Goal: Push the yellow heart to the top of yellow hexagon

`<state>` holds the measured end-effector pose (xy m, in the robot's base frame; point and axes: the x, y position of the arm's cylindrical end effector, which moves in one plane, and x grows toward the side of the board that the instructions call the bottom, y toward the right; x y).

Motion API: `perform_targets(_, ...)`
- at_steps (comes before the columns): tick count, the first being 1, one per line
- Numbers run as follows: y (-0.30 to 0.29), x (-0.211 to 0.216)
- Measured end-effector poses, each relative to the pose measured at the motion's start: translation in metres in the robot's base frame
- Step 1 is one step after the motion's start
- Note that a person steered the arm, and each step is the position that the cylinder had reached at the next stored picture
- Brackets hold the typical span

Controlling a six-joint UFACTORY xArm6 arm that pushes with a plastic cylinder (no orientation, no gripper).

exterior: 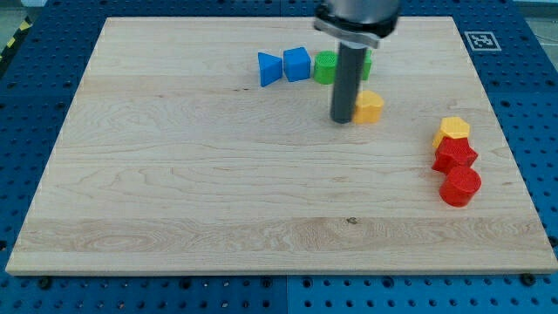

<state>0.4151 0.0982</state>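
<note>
The yellow heart (370,106) lies on the wooden board, right of centre near the view's top. My tip (341,119) stands right against the heart's left side. The yellow hexagon (452,131) lies further to the view's right and slightly lower, at the head of a short column of red blocks. The heart is left of and a little above the hexagon, about a hundred pixels away.
A red star-like block (455,156) and a red rounded block (459,186) sit directly below the hexagon. A blue triangle (268,69), a blue cube (297,64) and a green block (326,66) form a row near the top; the rod hides part of the green.
</note>
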Motion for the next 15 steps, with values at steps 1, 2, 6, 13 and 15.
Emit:
perform_targets(1,0.015,0.0)
perform_targets(2,0.012,-0.007)
perform_targets(6,0.061,0.001)
perform_targets(13,0.081,-0.016)
perform_targets(15,0.09,-0.016)
